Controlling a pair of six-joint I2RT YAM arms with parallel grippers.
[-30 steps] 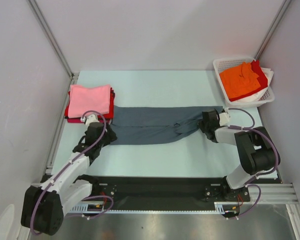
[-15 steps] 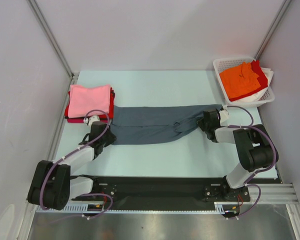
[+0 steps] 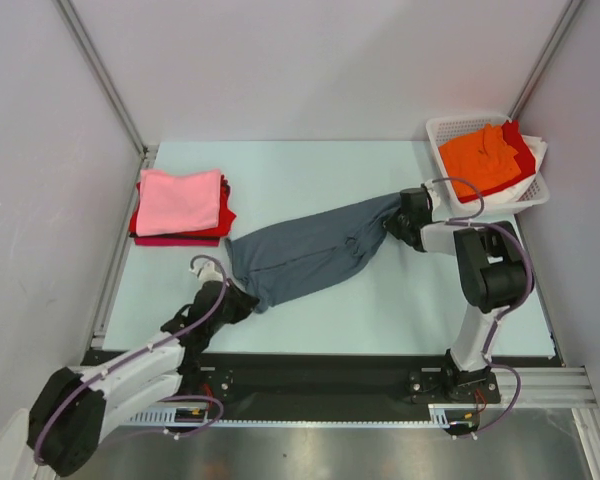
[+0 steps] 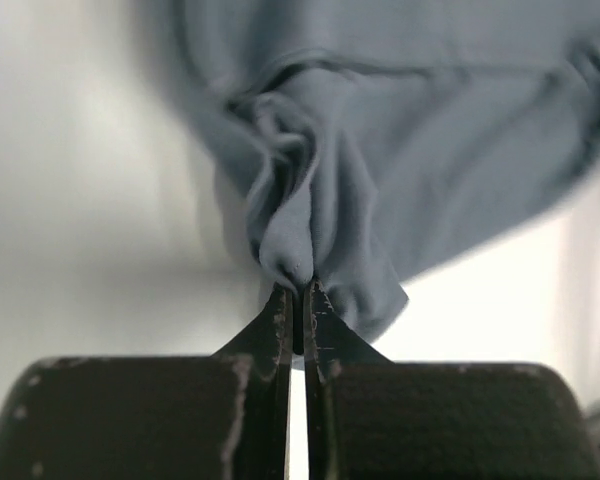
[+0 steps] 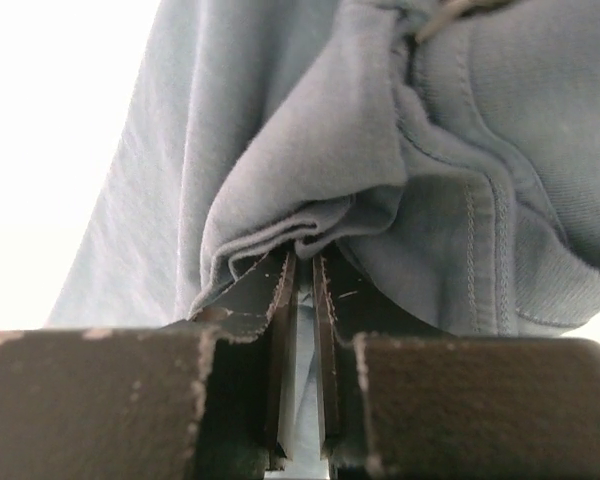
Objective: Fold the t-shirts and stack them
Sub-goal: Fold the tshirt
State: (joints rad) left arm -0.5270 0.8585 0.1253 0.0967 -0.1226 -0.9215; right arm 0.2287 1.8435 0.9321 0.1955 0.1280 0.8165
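The slate blue-grey t-shirt [image 3: 310, 250] stretches diagonally across the pale table, from near left up to far right. My left gripper [image 3: 238, 297] is shut on its bunched lower-left end; the pinched cloth [image 4: 298, 262] shows in the left wrist view just above my left gripper [image 4: 299, 292]. At the opposite, upper-right end my right gripper [image 3: 392, 222] is shut on a fold of the same t-shirt [image 5: 310, 150], with my right gripper [image 5: 304, 258] tucked under the hem. Pink, red and magenta folded t-shirts form a stack [image 3: 180, 205] at the left.
A white lattice basket [image 3: 445, 128] at the far right corner holds orange, red and white t-shirts [image 3: 482, 160]. Grey walls enclose the table on three sides. The black rail [image 3: 320, 378] with the arm bases runs along the near edge.
My left gripper closed on the t-shirt's left end and pulled it toward the near edge, turning the cloth from horizontal to diagonal. The right gripper shifted slightly farther back, still holding.
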